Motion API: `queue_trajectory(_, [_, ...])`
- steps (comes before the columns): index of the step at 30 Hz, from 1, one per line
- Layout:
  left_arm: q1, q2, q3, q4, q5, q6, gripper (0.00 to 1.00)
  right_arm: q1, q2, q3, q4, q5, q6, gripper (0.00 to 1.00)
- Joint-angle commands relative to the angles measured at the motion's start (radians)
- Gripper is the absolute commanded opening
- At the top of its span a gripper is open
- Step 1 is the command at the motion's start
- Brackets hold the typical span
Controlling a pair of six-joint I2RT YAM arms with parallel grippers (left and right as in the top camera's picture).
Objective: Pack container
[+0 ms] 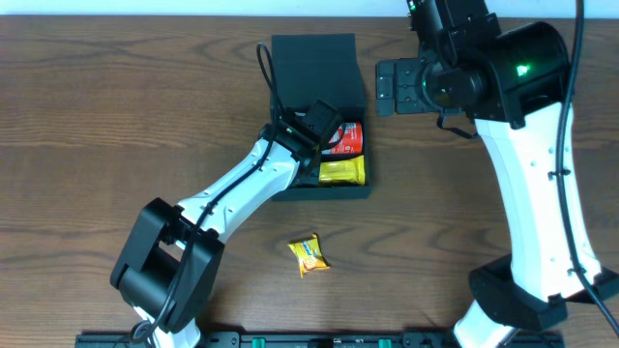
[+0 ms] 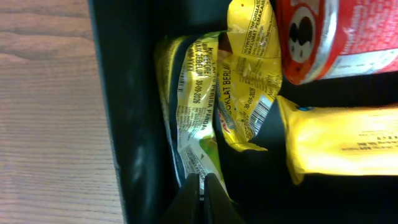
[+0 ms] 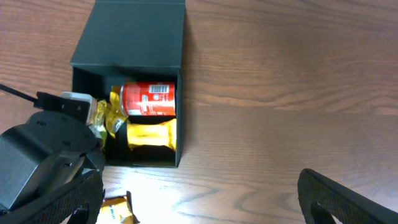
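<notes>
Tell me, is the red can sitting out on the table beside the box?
No, the red can lies on its side inside the open container.

Overhead top-down, both wrists closer; common container (image 1: pixel 314 60).

Left arm (image 1: pixel 232 188) reaching forward, left gripper (image 2: pixel 198 194) closed (tips nearly touching); right gripper (image 3: pixel 202 205) held aside, fingers spread wide.
</notes>
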Motion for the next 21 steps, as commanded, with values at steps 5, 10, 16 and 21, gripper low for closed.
queue_trajectory(5, [0.0, 0.012, -0.004, 0.009, -0.09, -0.003, 0.06, -0.007, 0.009, -0.001, -0.003, 0.006, -0.029, 0.99])
queue_trajectory(10, [0.0, -0.006, 0.024, -0.017, -0.086, 0.002, 0.06, -0.007, 0.009, -0.001, -0.003, 0.004, -0.029, 0.99])
queue_trajectory(16, [0.002, -0.14, 0.124, -0.13, -0.111, 0.058, 0.06, -0.007, -0.011, -0.001, -0.003, -0.028, -0.048, 0.98])
queue_trajectory(21, [0.002, -0.284, 0.124, -0.201, -0.116, 0.061, 0.06, -0.008, -0.084, -0.001, -0.004, -0.025, -0.055, 0.99])
